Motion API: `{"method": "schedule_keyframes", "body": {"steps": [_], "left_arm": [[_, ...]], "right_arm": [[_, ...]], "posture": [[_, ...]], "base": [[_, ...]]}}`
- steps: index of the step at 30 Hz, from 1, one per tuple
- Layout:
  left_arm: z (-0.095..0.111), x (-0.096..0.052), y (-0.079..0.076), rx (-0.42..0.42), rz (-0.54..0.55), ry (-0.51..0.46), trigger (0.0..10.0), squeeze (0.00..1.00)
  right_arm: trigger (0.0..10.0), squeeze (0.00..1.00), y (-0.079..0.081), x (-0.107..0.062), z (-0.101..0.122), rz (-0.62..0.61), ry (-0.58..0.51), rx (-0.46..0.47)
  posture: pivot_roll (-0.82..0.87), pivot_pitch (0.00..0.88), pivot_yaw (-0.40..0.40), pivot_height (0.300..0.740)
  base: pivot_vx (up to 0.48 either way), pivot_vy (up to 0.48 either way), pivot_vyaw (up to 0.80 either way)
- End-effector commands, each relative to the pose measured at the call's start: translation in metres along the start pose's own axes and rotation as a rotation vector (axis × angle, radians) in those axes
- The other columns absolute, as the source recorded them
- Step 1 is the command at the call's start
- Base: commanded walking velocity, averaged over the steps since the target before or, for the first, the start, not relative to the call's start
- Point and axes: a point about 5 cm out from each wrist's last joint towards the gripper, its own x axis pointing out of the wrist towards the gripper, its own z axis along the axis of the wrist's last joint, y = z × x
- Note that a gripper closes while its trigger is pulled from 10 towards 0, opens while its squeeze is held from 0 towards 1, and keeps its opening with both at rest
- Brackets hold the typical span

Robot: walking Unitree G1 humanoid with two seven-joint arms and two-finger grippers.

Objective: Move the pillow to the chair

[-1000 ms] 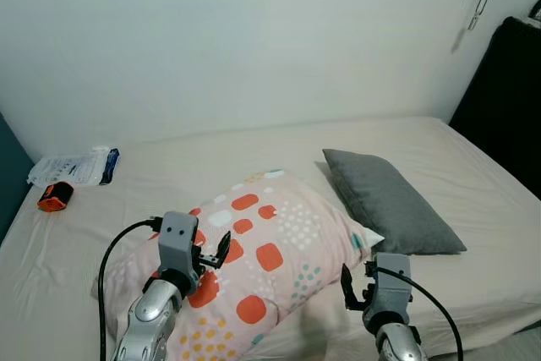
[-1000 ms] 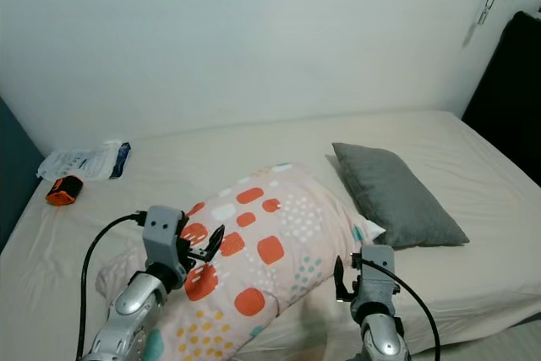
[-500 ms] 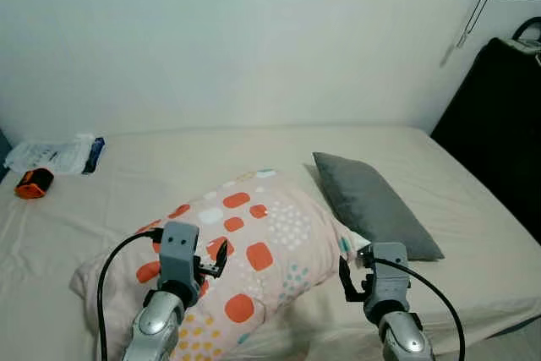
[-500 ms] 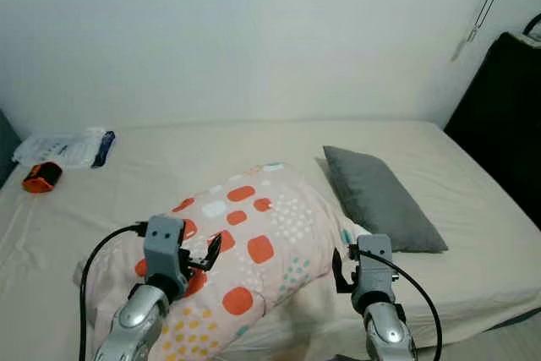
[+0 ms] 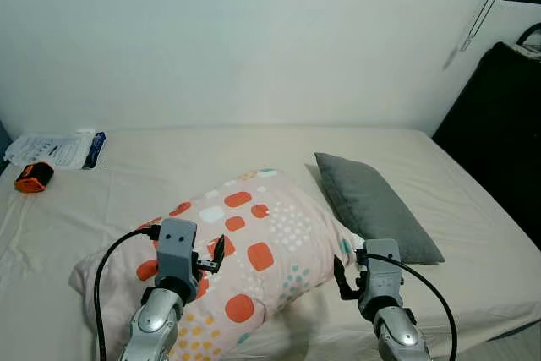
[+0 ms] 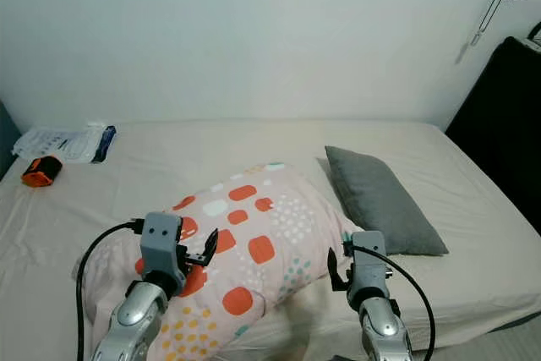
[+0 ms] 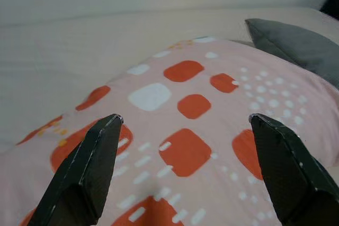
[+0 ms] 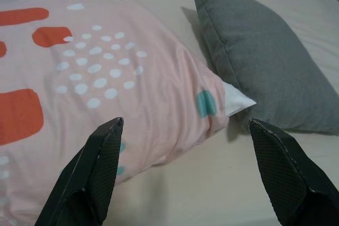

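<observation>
I have both arms raised in front of the bed (image 5: 473,243), and the pillow (image 5: 254,251) I need to move lies on the near part of the mattress, pink with orange squares and white dots. A smaller grey cushion (image 5: 372,205) lies just to its right, its near corner close to the pillow's right end. Far off at the left edge of the bed there is a white packet (image 5: 55,150) and a small orange thing (image 5: 30,177); both are well apart from my work.

My left gripper (image 7: 183,125) hovers above the pillow's near left part with its fingers spread wide, nothing between them. My right gripper (image 8: 183,125) is also spread apart, aimed at the pillow's right end and its white corner.

I judge the pillow to be light, bulky and very soft, so it will sag and fold wherever I hold it. One pinch on the loose cover may slip. I would take hold at both ends, biting deep into the filling, and lift evenly. No chair that I can be sure of is in sight.
</observation>
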Motion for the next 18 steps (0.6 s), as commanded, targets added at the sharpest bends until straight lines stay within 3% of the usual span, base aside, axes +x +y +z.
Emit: {"method": "schedule_keyframes", "body": {"steps": [1,4,18], "left_arm": [[-0.002,0.002,0.003,0.007,0.033,0.023,10.0,0.0],[0.001,0.008,0.011,0.007,0.066,0.027,10.0,0.0],[0.002,0.011,0.006,0.022,0.027,0.032,10.0,0.0]], "right_arm": [[10.0,0.0,-0.001,0.0,-0.001,-0.008,0.013,0.013],[10.0,0.0,0.001,0.0,-0.007,-0.032,0.035,0.029],[10.0,0.0,0.006,-0.001,-0.013,-0.039,0.052,0.052]], "posture": [[0.03,0.0,-0.084,0.74],[0.03,0.0,-0.061,0.74],[0.04,0.0,-0.049,0.74]], "base": [[0.0,0.0,0.0],[0.0,0.0,0.0],[0.0,0.0,0.0]]}}
